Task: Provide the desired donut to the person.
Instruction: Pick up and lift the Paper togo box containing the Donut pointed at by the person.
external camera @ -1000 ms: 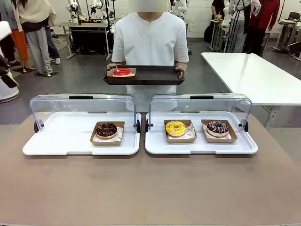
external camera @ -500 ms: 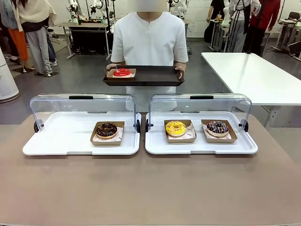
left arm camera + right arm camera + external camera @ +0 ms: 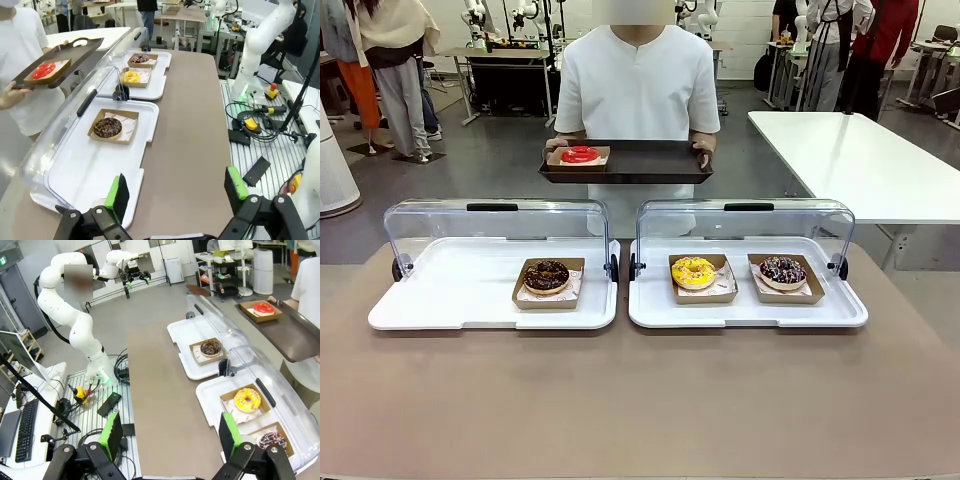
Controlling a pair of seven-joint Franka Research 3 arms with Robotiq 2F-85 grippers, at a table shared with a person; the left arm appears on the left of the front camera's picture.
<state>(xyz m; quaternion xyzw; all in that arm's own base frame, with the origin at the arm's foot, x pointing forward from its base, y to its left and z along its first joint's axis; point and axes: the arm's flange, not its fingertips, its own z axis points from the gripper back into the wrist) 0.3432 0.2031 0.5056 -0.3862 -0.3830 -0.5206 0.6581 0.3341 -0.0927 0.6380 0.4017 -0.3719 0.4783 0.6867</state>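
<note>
1. Person (image 3: 638, 90) in a white shirt stands at 12 o'clock, across the table (image 3: 640, 400), with both hands on a dark tray (image 3: 650, 160) held level at the waist.
2. Red donut (image 3: 580, 153) sits in a small cardboard holder at the 9 o'clock end of that tray. The rest of the tray is bare.
3. Left display case (image 3: 450, 300) is at 10 o'clock from table centre, with its clear lid tipped up along the far edge. Chocolate donut (image 3: 547, 274) lies in a cardboard holder toward the case's 3 o'clock side.
4. Right display case (image 3: 750, 312) is at 2 o'clock, just beside the left one, lid also up. Yellow donut (image 3: 693, 271) is at its 9 o'clock side and dark sprinkled donut (image 3: 782, 269) at its 3 o'clock side, each in its own holder, near each other but apart.
5. Left gripper (image 3: 177, 189): released, green pads spread wide, nothing between them. It hangs above the near table edge, with the left case at 11 o'clock in its wrist view.
6. Right gripper (image 3: 170, 429): released, pads wide apart, grasping nothing. Both cases lie at 2 o'clock in its wrist view.
</note>
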